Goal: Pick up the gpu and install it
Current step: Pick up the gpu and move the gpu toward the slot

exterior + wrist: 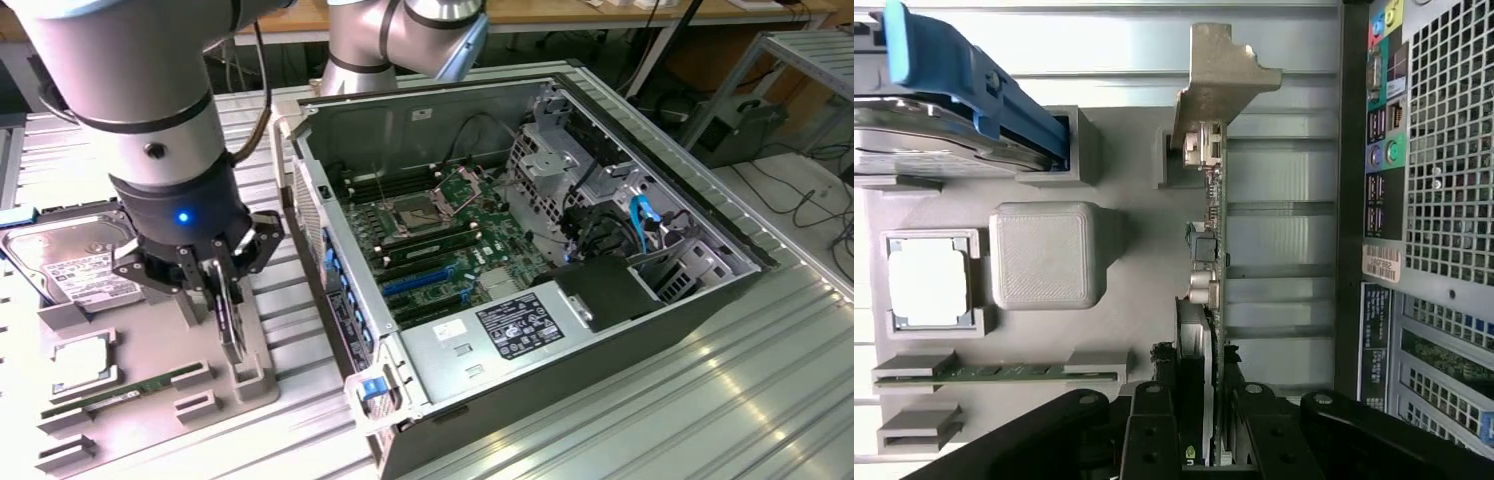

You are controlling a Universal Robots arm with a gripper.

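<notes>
I see my fingers (pixel 1154 432) closed most of the way, pinching the gpu (pixel 1210 255) between them; it stands on edge, stretching away from the fingertips over the grey tray (pixel 1129 310).

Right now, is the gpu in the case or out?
Out: the gpu is held on edge above the tray beside the case, jaws closed on it.
</notes>
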